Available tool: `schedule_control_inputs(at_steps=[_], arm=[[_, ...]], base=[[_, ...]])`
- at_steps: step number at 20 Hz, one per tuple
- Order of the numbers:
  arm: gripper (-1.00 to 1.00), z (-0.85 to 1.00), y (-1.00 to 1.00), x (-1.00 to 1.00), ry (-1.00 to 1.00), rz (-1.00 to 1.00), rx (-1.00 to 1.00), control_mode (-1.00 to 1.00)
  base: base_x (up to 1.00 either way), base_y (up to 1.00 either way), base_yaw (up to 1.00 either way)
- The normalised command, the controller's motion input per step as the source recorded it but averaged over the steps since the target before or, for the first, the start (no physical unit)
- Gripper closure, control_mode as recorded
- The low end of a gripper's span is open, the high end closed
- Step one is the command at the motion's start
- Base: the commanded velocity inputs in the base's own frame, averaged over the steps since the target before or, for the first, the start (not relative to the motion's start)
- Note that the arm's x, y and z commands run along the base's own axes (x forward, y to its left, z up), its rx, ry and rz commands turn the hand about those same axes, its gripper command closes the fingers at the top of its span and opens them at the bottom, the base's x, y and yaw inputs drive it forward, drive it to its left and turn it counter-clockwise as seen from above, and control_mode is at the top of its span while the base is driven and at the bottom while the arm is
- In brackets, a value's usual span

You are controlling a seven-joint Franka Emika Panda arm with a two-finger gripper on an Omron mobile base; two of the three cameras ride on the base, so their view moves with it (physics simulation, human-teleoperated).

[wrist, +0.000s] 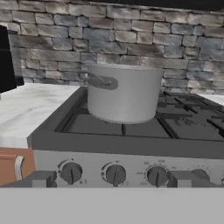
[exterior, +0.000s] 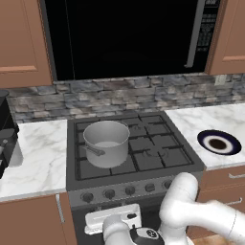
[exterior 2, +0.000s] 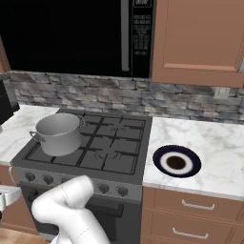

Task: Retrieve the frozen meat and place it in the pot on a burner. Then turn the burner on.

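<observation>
The silver-grey pot (exterior: 106,142) (exterior 2: 58,133) (wrist: 124,92) stands on the front left burner of the black stove (exterior: 158,158) (exterior 2: 114,143), its short handle pointing toward the front left. Its inside looks empty. My gripper (wrist: 113,179) is open and holds nothing. It hangs in front of the stove at the height of the knobs (wrist: 115,174), with its fingertips (wrist: 41,178) set wide apart and pointing at the front panel below the pot. My white hand (exterior: 113,218) sits low before the oven front.
A blue-rimmed plate (exterior: 218,142) (exterior 2: 176,162) with a dark centre lies on the marble counter to the right of the stove. A black microwave (exterior: 129,38) hangs above the burners. A dark appliance (exterior: 5,129) stands on the left counter. Drawers (exterior 2: 195,205) are below right.
</observation>
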Motion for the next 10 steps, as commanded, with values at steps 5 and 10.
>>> schedule_control_inputs(at_steps=[5,10], arm=[[-1.00,-0.16,0.06,0.29,0.00,0.00,0.00,-1.00],[-1.00,-0.41,0.24,0.27,0.01,0.00,0.00,-1.00]], base=[[0.00,0.00,0.00],[0.00,0.00,0.00]])
